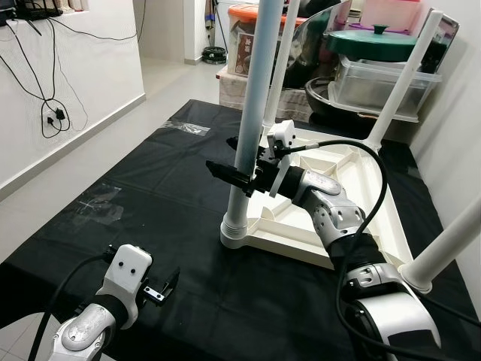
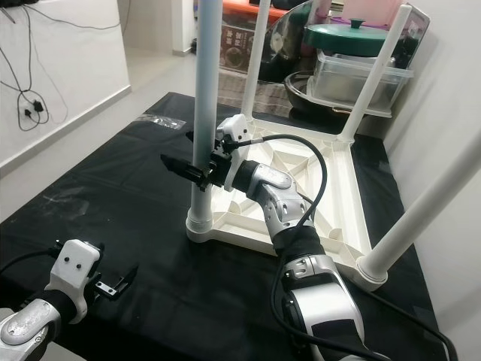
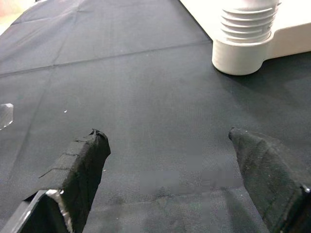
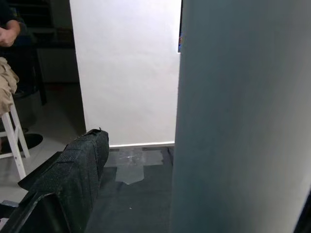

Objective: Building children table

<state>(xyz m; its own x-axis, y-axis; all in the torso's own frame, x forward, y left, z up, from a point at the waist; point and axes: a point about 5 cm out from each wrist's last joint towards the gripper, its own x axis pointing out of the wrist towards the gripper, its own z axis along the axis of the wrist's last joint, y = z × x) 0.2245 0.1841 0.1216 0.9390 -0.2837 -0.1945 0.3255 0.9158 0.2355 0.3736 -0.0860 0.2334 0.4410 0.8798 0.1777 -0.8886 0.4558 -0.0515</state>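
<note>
1. Black cloth (image 1: 150, 188): covers my table beneath the work.
2. White children table (image 1: 353, 188): upside down on the cloth, legs pointing up.
3. Near-left table leg (image 1: 252, 113): upright in its corner socket.
4. Right claw (image 1: 239, 167): fingers either side of this leg, not yet gripping it.
5. Left claw (image 3: 170, 160): fingers spread, low over the cloth, near the leg's base.

My black cloth-covered table (image 1: 150, 226) carries the upturned white children's table (image 1: 331, 195) (legs pointing up).
</note>
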